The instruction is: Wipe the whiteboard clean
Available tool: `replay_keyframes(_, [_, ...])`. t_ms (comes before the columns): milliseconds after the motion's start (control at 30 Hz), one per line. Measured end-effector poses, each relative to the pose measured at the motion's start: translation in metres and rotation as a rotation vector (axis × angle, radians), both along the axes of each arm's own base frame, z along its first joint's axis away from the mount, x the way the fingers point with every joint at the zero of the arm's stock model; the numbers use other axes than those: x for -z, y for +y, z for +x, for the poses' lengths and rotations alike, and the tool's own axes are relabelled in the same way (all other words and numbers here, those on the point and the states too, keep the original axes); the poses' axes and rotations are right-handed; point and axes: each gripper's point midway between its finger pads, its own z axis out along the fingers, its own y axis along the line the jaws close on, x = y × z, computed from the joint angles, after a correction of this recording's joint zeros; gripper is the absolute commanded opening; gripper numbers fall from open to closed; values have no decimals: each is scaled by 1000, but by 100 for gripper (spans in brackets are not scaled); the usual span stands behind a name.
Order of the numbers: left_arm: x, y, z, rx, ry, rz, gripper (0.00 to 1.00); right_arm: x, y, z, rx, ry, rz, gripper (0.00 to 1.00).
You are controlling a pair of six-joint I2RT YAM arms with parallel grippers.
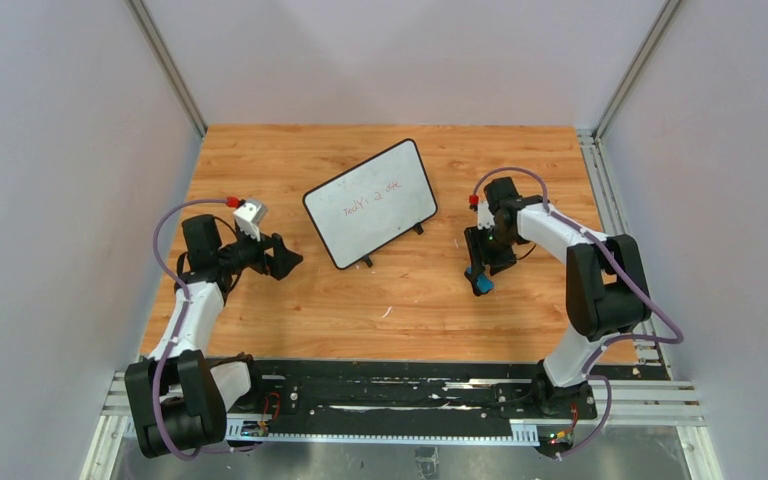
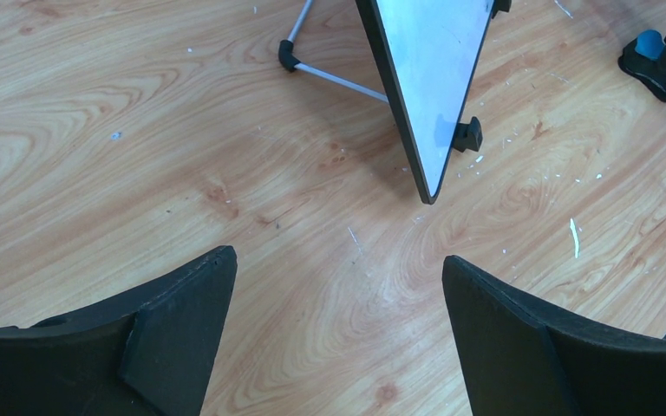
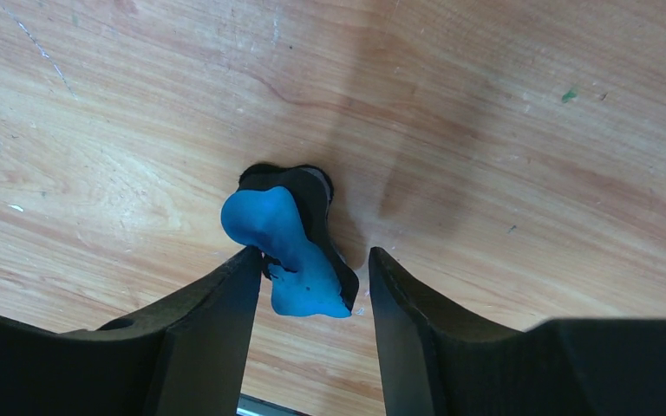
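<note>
A wooden worktop (image 1: 400, 310), seen from above, with a robot arm at either side.

On the left, the left arm reaches forward from its base, with its wrist turned right toward the board. The left fingers (image 1: 285, 262) are spread wide and hold nothing. The left wrist view shows only their two black tips (image 2: 338, 260), cut off at the bottom edge, with bare wood between them.

The whiteboard (image 1: 370, 203) is in the middle of the worktop, between the arms and apart from both. It stands propped at a tilt and turned askew. A line of red handwriting crosses its face, too small to read. In the left wrist view the whiteboard (image 2: 438, 69) is seen from one side and cut off at the top, with a grey leg (image 2: 338, 80) behind it.

On the right, the right arm is folded with its wrist pointing down. The right fingers (image 1: 480, 276) are at the worktop, narrowly apart, on either side of a blue eraser (image 1: 484, 285) with a black backing. In the right wrist view one finger meets the eraser (image 3: 290, 251) and a sliver of wood shows beside the other. The fingers (image 3: 312, 253) do not grip it yet.
</note>
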Motion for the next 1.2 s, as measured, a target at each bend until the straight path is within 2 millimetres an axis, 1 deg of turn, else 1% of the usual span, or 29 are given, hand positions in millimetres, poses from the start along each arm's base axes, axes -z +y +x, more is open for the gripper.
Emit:
replay_keyframes(333, [-1,0,2,-6,-4,-4,93,-1,0,0,-1,-2,0,50])
replay_keyframes(467, [-2,1,3,-11,-5,-5,92,-2,3,-1,-10,-8,2,51])
replay_keyframes(600, [-2,1,3,-15,-3,-5,92,-3,8,-5,-23,-11,5,51])
replay_keyframes(800, [-2,1,3,-16,-3,-4,92,5,7,-12,-23,5,0,50])
replay_keyframes(867, [-1,2,3,-17,-3,-3,92,6,6,-14,-23,9,-1,49])
replay_keyframes(1067, [-1,2,3,-18,-2,-2,92,7,6,-14,-20,8,0,34])
replay_keyframes(1200, [-1,2,3,-21,-2,-1,91,7,7,-13,-19,7,0,29])
